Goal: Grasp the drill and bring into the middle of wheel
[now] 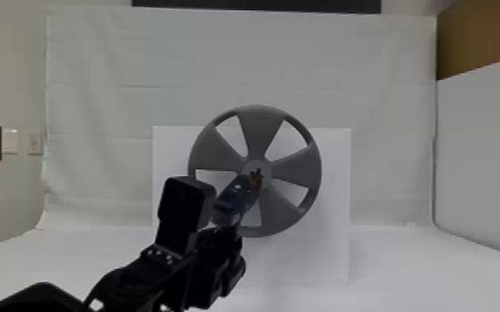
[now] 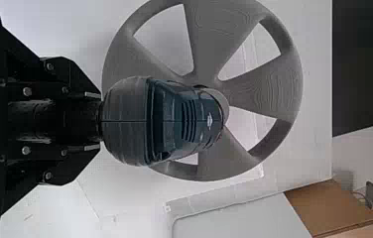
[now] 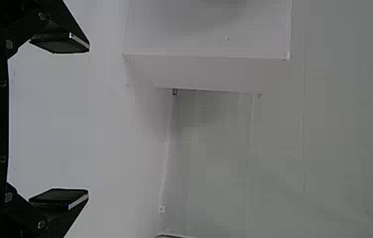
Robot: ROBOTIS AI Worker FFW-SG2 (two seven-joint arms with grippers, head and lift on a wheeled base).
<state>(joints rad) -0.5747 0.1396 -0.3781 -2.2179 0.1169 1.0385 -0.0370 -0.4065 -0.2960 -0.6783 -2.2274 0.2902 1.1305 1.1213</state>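
- Right wrist view: right gripper (image 3: 88,121) spread, nothing between its 2 fingers.
- Left wrist view: left gripper (image 2: 97,121) pinching drill (image 2: 167,121). Grasp done.
- Head view: drill tip (image 1: 256,181) overlaps hub (image 1: 265,166) of wheel (image 1: 257,132), roughly centred. Contact: can't tell. Remaining, probably: final alignment.

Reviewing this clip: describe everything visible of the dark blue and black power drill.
The drill has a rounded, ribbed black rear, a glossy, vented dark blue housing, seemingly plastic, and a reddish-brown nose. The left gripper is closed on it beneath the housing, holding it aloft. In the head view its nose lines up with the hub of the grey spoked wheel; whether they touch is unclear.
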